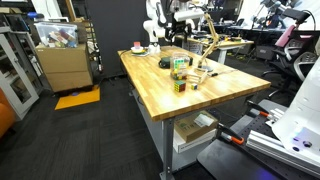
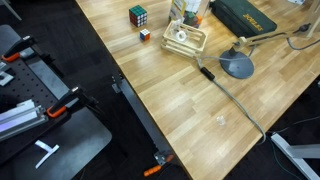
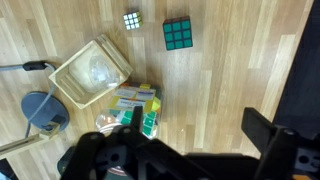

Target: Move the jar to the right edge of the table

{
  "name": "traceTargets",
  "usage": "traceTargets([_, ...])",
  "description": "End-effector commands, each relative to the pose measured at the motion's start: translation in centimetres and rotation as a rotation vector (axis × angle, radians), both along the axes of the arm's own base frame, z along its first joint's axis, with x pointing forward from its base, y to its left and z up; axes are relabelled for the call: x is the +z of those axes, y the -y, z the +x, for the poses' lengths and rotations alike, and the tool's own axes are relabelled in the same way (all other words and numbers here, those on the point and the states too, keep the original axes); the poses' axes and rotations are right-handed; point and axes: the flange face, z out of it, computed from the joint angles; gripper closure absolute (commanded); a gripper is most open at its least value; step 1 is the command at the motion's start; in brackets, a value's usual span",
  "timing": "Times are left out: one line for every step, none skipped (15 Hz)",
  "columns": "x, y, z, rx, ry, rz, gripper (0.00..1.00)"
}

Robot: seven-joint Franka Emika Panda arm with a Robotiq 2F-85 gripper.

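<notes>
The jar (image 3: 137, 103) lies under my left finger in the wrist view, showing green and yellow with a pale top. In an exterior view it stands mid-table (image 1: 180, 65), and in another it sits at the top edge (image 2: 189, 9). My gripper (image 3: 195, 112) is open and empty above the wooden table (image 3: 230, 60). Its left finger overlaps the jar and its right finger hangs over bare wood. A multicoloured cube (image 3: 177, 34) lies beyond the jar and shows in both exterior views (image 1: 181, 84) (image 2: 138, 15).
A small wooden crate (image 3: 92, 70) (image 2: 185, 40) sits beside the jar. A small cube (image 3: 132, 20) lies near the big one. A desk lamp's grey base (image 3: 42, 108) (image 2: 238, 67) and a green box (image 2: 245, 15) stand close. A low dark round object (image 1: 165, 63) sits behind.
</notes>
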Motion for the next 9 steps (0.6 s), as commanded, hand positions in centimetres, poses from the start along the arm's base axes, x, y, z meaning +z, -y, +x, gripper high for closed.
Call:
traceTargets([0.1, -0.1, 0.0, 0.002, 0.0, 0.0, 0.0])
traceTargets([0.2, -0.1, 0.0, 0.002, 0.001, 0.0, 0.0])
traceTargets([0.2, -0.1, 0.0, 0.002, 0.001, 0.0, 0.0])
traceTargets([0.2, -0.1, 0.0, 0.002, 0.001, 0.0, 0.0])
traceTargets([0.2, -0.1, 0.0, 0.002, 0.001, 0.0, 0.0])
traceTargets([0.2, -0.1, 0.0, 0.002, 0.001, 0.0, 0.0])
traceTargets([0.2, 0.1, 0.4, -0.022, 0.023, -0.004, 0.0])
traceTargets([0.1, 0.5, 0.9, -0.038, 0.031, -0.007, 0.0])
traceTargets([0.0, 0.9, 1.3, -0.048, 0.035, -0.004, 0.0])
